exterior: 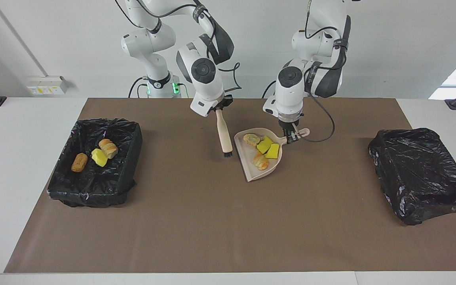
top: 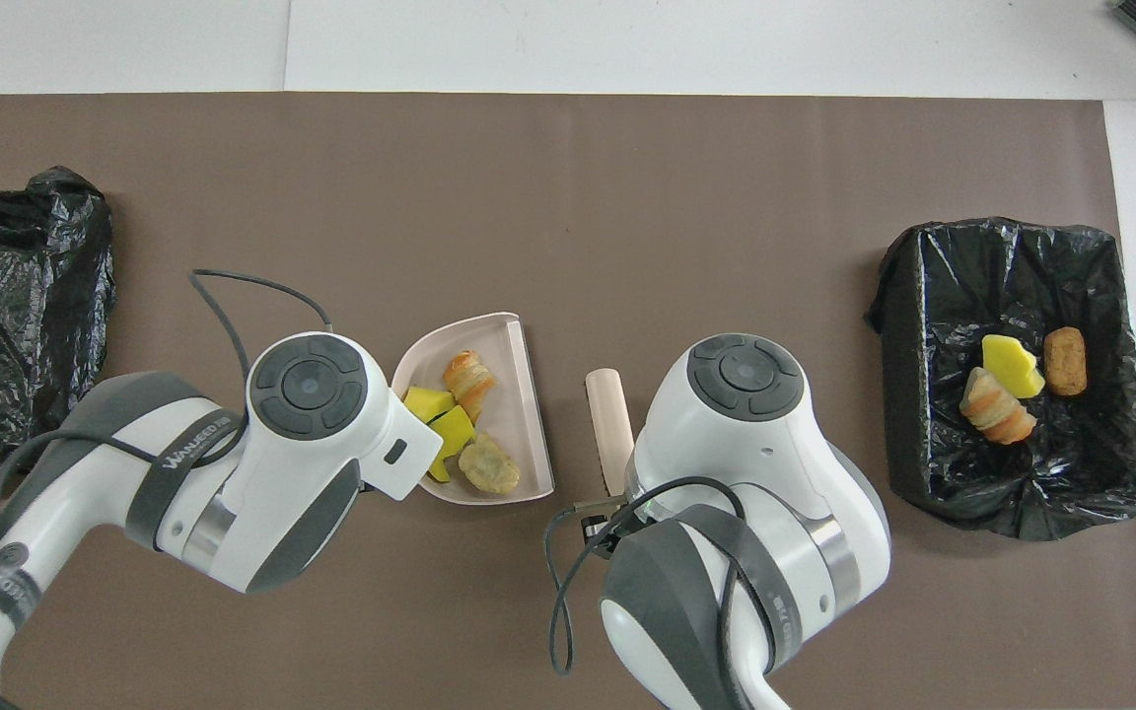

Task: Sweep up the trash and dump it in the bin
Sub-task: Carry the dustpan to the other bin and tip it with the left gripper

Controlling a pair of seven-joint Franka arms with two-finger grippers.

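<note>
Now left end effector (exterior: 291,137) clamping dustpan (exterior: 251,168), right end effector (exterior: 217,109) clamping brush (exterior: 224,137), trash (exterior: 262,151) inside.

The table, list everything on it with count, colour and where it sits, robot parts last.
Trash in dustpan: four pieces, two yellow, two tan.
Trash in open bin: three pieces, one yellow, two tan-orange.
Dustpan: one, beige, mid-table, held by its handle.
Brush: one, beige with dark bristles, hanging beside the dustpan.
Open bin: one, black-lined, toward the right arm's end.
Covered bin: one, black bag, toward the left arm's end.
Mat: one, brown.
Left gripper: shut on the dustpan handle.
Right gripper: shut on the brush.
</note>
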